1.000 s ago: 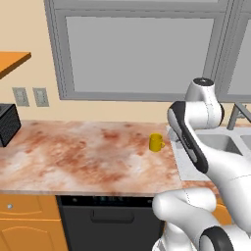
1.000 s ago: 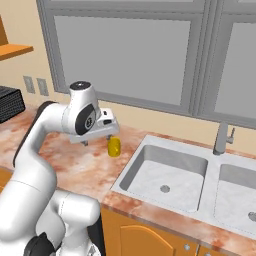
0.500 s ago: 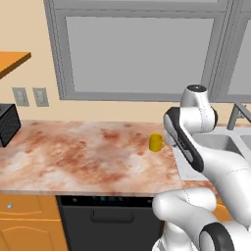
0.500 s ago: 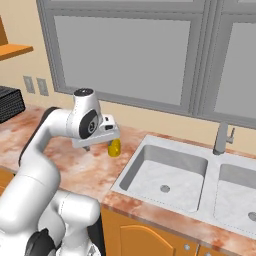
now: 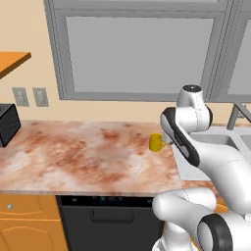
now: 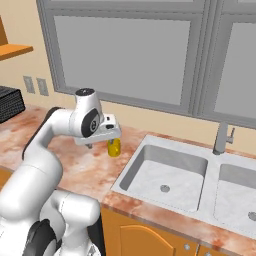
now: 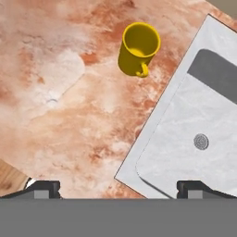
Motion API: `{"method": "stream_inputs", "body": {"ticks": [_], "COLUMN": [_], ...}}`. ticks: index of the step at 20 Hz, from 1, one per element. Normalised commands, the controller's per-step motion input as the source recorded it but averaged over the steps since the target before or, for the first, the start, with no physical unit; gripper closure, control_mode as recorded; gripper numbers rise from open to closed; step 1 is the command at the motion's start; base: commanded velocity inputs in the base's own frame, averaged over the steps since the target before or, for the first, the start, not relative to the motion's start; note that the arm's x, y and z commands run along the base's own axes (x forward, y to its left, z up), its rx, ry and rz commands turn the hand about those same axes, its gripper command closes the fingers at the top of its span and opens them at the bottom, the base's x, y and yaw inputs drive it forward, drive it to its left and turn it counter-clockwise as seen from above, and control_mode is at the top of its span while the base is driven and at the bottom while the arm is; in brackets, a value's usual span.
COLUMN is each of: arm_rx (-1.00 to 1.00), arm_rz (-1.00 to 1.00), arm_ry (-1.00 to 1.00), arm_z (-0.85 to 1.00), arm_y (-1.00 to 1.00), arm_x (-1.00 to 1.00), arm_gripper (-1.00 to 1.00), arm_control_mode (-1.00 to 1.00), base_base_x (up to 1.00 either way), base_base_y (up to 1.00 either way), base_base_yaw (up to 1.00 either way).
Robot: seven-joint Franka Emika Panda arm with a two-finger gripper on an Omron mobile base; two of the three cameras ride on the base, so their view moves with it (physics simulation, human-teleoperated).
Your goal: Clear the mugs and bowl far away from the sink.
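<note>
Gripper (image 7: 118, 187): our jaws stand wide apart, empty, hovering above the counter (image 7: 69, 92).
Yellow mug (image 7: 138, 49): upper centre of hand view, upright beside the sink (image 7: 203, 115), so we must carry it away.

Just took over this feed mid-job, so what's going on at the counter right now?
The arm's gripper hangs open and empty above the counter, looking down on the yellow mug. The mug stands upright on the marbled counter, close to the left edge of the sink, its handle facing the hand camera. Nothing is being held. The near sink basin looks empty.
</note>
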Motion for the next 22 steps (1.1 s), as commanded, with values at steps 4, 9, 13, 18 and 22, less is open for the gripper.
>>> {"method": "stream_inputs", "body": {"ticks": [4, 9, 13, 18, 22], "arm_rx": [0.0, 0.0, 0.0, 0.0, 0.0], "arm_rz": [-0.11, -0.03, 0.04, 0.01, 0.0], "arm_ry": [0.0, 0.0, 0.0, -0.03, 0.0], "arm_z": [-0.02, -0.11, -0.24, -0.29, -0.27], "arm_y": [0.0, 0.01, 0.0, 0.0, 0.0], "arm_x": [0.09, 0.06, 0.16, 0.11, 0.06], "arm_gripper": [-1.0, -1.0, -1.0, -1.0, -1.0], "arm_control_mode": [-1.0, -1.0, -1.0, -1.0, -1.0], "base_base_x": [0.0, 0.0, 0.0, 0.0, 0.0], "base_base_y": [0.0, 0.0, 0.0, 0.0, 0.0], "base_base_yaw": [0.0, 0.0, 0.0, 0.0, 0.0]}}
